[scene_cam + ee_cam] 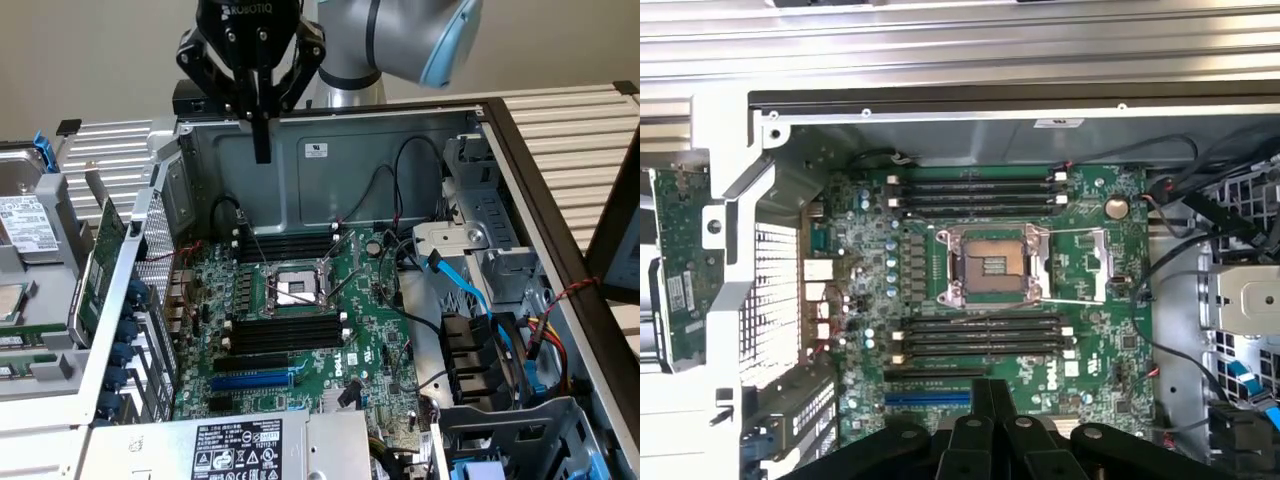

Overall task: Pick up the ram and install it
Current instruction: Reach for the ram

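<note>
Hand [985,392] fingers are pressed together on themselves, hanging above the open computer case [360,130]. Ram [103,255] sits in grey holders outside the case, at the exterior view's left edge and well apart from the hand. Motherboard [300,300] lies on the case floor, its black memory slots [290,332] exposed.

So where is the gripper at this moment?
At the exterior view's upper left, the gripper hangs above the open computer case, fingers shut and empty, tips seen against its rear wall, with the motherboard below.
</note>
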Motion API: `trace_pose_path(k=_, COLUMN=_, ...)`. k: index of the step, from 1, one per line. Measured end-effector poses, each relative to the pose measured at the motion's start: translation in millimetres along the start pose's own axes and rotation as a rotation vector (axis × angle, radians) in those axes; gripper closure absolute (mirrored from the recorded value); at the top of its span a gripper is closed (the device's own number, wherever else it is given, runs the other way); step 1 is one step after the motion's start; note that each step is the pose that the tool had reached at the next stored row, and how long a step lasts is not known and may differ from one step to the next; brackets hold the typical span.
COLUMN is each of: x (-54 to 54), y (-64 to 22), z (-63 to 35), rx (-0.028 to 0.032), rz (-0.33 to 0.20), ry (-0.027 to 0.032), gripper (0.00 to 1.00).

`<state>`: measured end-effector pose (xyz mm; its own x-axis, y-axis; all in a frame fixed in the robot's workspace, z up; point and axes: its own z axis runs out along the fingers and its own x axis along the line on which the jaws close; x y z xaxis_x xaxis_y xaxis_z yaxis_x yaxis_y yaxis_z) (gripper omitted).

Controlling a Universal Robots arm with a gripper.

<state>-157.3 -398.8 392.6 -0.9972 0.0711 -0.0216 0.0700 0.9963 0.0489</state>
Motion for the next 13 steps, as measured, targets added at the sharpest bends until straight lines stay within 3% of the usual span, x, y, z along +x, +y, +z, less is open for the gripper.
trace_pose_path(k=13, x=58.8, y=-4.1, z=-1.5, rx=-0.0002, rz=0.0, ry=-0.0024, gripper=0.89)
